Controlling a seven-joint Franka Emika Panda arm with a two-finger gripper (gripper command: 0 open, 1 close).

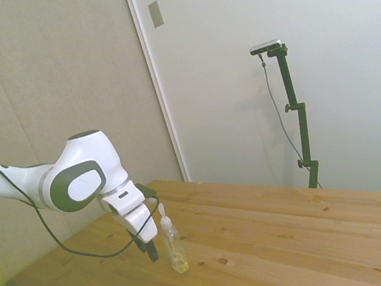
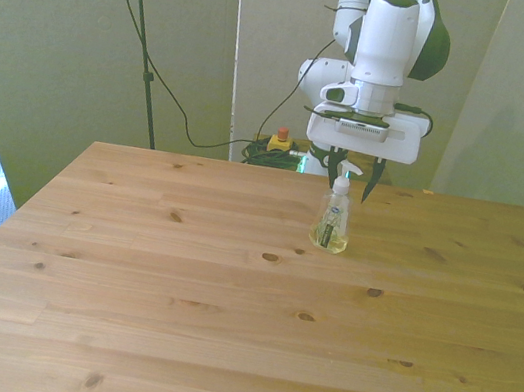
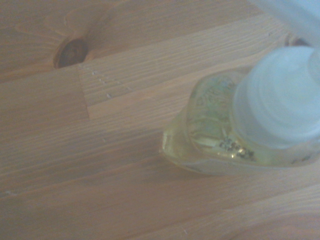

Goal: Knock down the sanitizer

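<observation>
Wooden surface (image 2: pixel 174 292) has the sanitizer (image 2: pixel 332 219) standing upright, gripper (image 2: pixel 346 182) right behind its pump top, fingers (image 2: pixel 373 183) spread open.

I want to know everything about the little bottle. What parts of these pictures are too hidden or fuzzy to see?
- The words on the sanitizer's label: too small in the front view, blurred in the wrist view.
- Whether the gripper touches the bottle: the side view shows them close, but a gap cannot be judged.
- The pump top: out of focus and cut off by the wrist picture's edge.
- The arm's base: cut off in the side view.
</observation>
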